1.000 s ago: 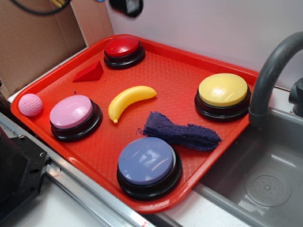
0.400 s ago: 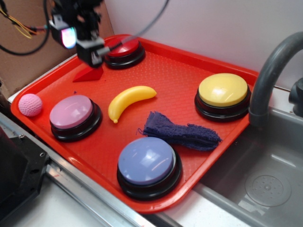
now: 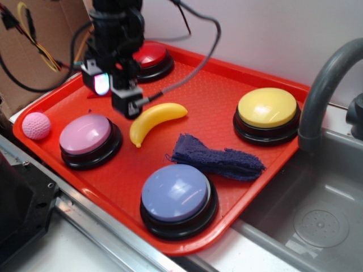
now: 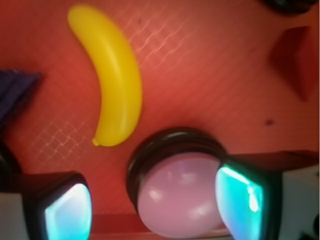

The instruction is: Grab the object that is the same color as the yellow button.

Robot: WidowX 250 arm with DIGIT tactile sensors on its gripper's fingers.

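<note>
red waffle-textured plastic tray (image 3: 227, 85) beside a grey sink, and the end effector (image 3: 116, 93) hovers with fingers spread, nothing between them, above the pink button (image 3: 86, 135). smooth glossy toy banana (image 3: 152, 120), curved, lies mid-tray just beside it, matching the domed yellow button (image 3: 267, 107). approach step, i'd say; next it wants shifting over the banana and dropping down.

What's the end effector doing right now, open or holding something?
End effector: open, holding nothing; its fingers are spread above the pink button, and the banana lies untouched on the tray.
</note>
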